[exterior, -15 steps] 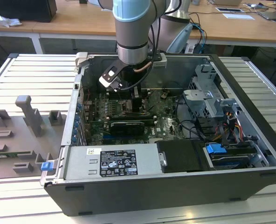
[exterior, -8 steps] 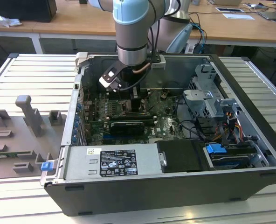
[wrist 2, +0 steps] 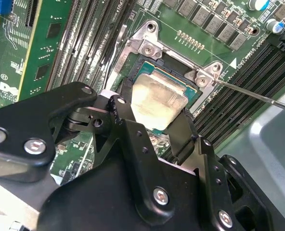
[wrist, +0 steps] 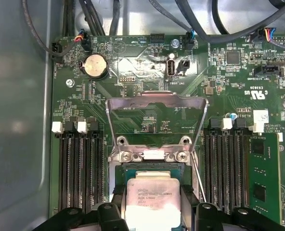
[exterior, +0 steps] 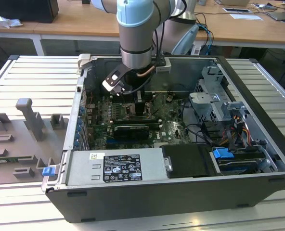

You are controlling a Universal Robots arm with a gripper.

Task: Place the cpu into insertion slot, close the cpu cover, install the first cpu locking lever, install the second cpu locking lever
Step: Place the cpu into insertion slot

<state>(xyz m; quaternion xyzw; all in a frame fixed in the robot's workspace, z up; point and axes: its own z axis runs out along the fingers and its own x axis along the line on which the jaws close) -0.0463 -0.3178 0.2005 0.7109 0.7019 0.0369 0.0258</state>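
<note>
So the hand [wrist 2: 151, 113] is down inside the open pc case [exterior: 133, 207], clamped on the cpu [wrist 2: 158, 98]. One finger is pressed against each of two opposite edges, which leaves the pale metal top uncovered. The chip sits right over the insertion slot [wrist: 149, 167]. It's either just landing in it or a hair above, and I honestly can't tell if it's fully seated. Holding it by the edges makes sense to me: it keeps the chip flat and square to the socket, with nothing pushing on the underside.

The cpu cover [wrist: 112, 127] is flipped up on its hinge and standing away from the socket, so the opening is free for the chip to go in. A thin wire locking lever [wrist 2: 255, 95] sticks out unlatched beside the socket, which I'd guess is why the cover can stand open at all. Long black memory slots [wrist: 77, 168] flank the socket on both sides, so the fingers don't have much room.

In the exterior view the case lies on its side on a ribbed metal surface [exterior: 32, 82], open side up, so the arm [exterior: 136, 33] can come straight down. A grey fixture tray [exterior: 17, 144] sits at about 9 o'clock from the case, and wooden desks [exterior: 84, 24] run along behind at 12 o'clock. Looks like a lab or workshop.
</note>
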